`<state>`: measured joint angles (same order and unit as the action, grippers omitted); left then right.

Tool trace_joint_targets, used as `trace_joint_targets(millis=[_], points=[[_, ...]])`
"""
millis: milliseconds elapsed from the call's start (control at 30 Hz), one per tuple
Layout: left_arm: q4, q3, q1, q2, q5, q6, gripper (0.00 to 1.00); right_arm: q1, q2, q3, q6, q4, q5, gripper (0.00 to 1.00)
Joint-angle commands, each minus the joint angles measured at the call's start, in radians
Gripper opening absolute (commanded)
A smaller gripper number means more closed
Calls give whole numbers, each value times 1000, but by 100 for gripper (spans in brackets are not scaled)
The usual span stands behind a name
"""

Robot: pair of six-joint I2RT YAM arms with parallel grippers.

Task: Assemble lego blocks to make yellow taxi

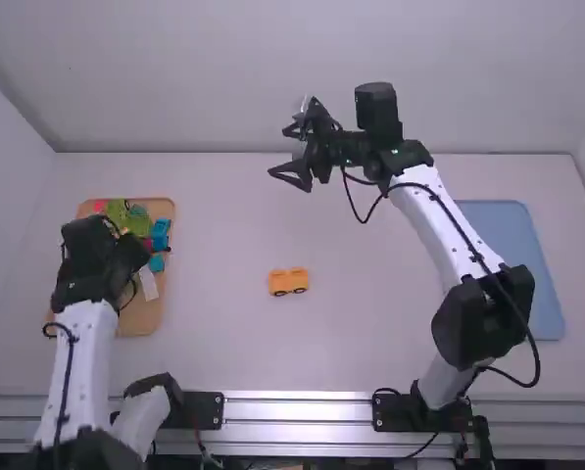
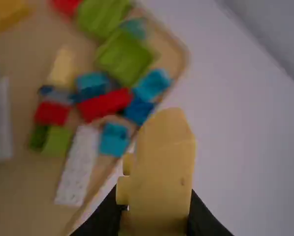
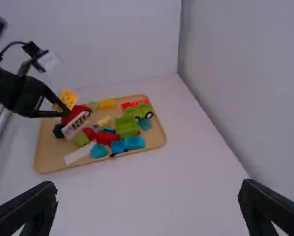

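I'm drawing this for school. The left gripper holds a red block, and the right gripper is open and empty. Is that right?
Not quite. The block in the left gripper is yellow, not red, as the left wrist view shows. The right gripper is indeed open and empty.

A yellow block [image 2: 159,177] between the left arm's jaws, a tan tray [image 2: 23,196] of coloured blocks [image 2: 105,104] beyond.

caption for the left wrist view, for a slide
Yellow block held in the left jaws above a tan tray of colourful bricks
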<state>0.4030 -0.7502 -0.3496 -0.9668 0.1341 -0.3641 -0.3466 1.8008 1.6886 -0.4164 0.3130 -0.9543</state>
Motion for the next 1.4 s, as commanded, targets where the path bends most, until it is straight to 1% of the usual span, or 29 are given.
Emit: trace_joint_targets(millis=[0, 100, 167, 267, 300, 400, 467, 533, 633, 700, 800, 833, 900, 967, 1000, 1067, 1100, 1200, 1233, 1367], points=[[-17, 22, 61, 72, 188, 306, 2, -9, 5, 19, 53, 15, 10, 99], [-39, 22, 127, 117, 276, 457, 2, -15, 13, 19, 54, 44, 5, 99], [-50, 22, 160, 127, 278, 507, 2, -14, 14, 19, 60, 68, 5, 99], [-90, 22, 245, 121, 270, 586, 3, -13, 21, 18, 189, 101, -7, 99], [-90, 22, 245, 121, 270, 586, 3, -13, 21, 18, 189, 101, -7, 99], [-155, 22, 354, 79, 264, 655, 3, -13, 25, 13, 210, 163, -24, 99], [-195, 22, 403, 56, 233, 661, 2, -13, 25, 3, 211, 178, -25, 99], [-241, 22, 476, 27, 134, 661, 2, -13, 25, -27, 218, 165, -26, 99], [-287, 22, 547, 3, 33, 661, 2, -3, 25, -76, 297, 113, -27, 99], [-327, 22, 603, -15, -30, 661, 5, 13, 25, -122, 335, 63, -53, 99], [-368, 22, 674, -48, -140, 661, 6, 33, 25, -181, 412, -5, -75, 99], [-373, 22, 684, -54, -158, 660, 6, 34, 25, -190, 421, -13, -77, 99], [-400, 22, 720, -84, -209, 640, 9, 31, 25, -225, 420, -40, -99, 100], [-415, 22, 732, -100, -217, 631, 9, 27, 25, -244, 408, -58, -124, 98], [-447, 22, 737, -131, -230, 587, 9, 18, 25, -275, 394, -110, -155, 95], [-469, 22, 734, -154, -229, 551, 8, 16, 25, -293, 389, -151, -161, 91], [-490, 22, 733, -175, -229, 524, 5, 21, 25, -310, 393, -194, -161, 89], [-532, 22, 739, -212, -228, 480, 2, 19, 25, -342, 394, -272, -193, 89], [-557, 22, 737, -230, -228, 456, 2, 14, 25, -361, 397, -320, -211, 89], [-622, 22, 740, -270, -179, 427, 3, 13, 25, -404, 491, -470, -212, 91]])
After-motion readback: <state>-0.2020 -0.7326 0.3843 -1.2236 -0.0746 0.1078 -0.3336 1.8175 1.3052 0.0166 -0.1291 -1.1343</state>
